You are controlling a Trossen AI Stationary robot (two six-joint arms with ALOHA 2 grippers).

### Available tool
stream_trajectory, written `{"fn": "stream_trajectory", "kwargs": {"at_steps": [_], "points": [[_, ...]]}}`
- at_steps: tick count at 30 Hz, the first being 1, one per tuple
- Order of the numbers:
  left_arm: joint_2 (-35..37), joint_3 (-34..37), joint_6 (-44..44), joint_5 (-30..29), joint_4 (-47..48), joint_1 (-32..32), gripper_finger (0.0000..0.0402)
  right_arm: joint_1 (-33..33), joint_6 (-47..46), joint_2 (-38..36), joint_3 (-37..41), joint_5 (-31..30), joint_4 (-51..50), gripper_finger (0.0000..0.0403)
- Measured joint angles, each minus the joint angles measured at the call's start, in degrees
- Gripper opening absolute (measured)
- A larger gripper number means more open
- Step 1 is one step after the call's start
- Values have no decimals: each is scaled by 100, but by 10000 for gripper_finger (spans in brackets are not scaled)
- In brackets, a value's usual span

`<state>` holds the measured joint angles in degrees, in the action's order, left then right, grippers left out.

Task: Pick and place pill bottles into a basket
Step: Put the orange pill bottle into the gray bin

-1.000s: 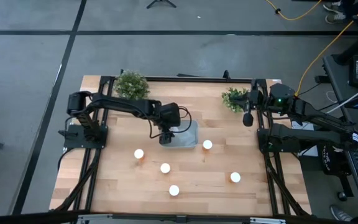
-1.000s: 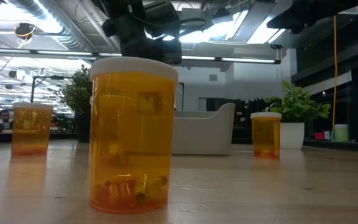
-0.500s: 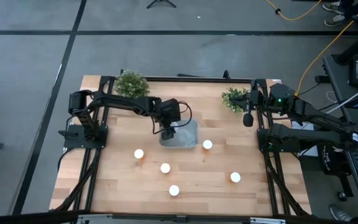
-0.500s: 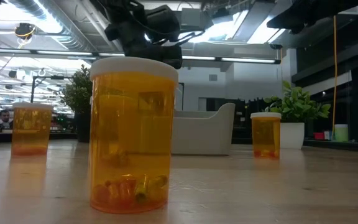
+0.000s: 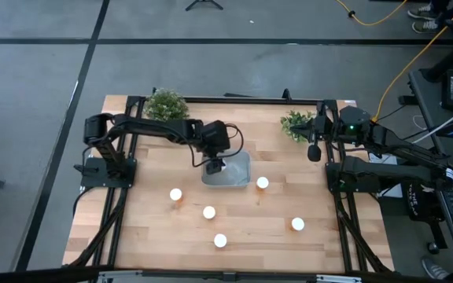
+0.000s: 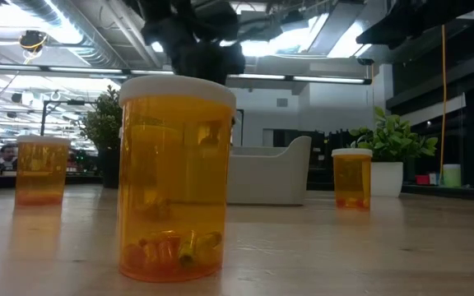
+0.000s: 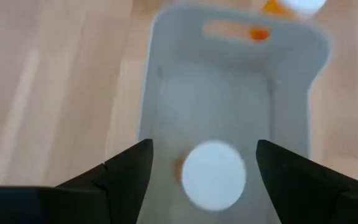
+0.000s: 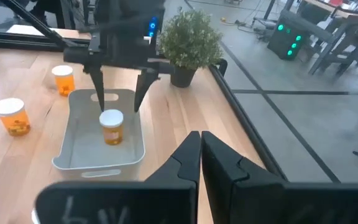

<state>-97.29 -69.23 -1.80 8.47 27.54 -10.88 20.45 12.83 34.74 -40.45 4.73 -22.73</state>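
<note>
- High view: the left gripper (image 5: pixel 215 164) hung over the basket (image 5: pixel 238 178) at mid-surface, while the right gripper (image 5: pixel 314 151) waited by the surface's right edge near a potted plant (image 5: pixel 296 124). Five pill bottles stood on the surface (image 5: pixel 144 228) outside the basket, their white caps showing, one (image 5: pixel 263 182) just beside the basket's right side.
- Low view: one pill bottle (image 6: pixel 176 177) stood upright close to the camera, with the basket behind it.
- Left wrist view: the jaws stood wide apart, with a white-capped bottle (image 7: pixel 213 174) between them but untouched, inside the basket.
- Right wrist view: that bottle (image 8: pixel 111 126) stood upright in the basket under the left arm's spread fingers (image 8: pixel 143 89); the right jaws were pressed together, empty.
</note>
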Motion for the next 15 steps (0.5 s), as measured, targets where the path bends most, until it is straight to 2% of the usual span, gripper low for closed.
{"fn": "stream_trajectory", "kwargs": {"at_steps": [8,15], "points": [[196,-711,4,203,-307,-26,281,-1,173,0,0,4,10,19],[188,-1240,-2,1160,-914,-66,281,-2,200,0,0,157,18,19]]}}
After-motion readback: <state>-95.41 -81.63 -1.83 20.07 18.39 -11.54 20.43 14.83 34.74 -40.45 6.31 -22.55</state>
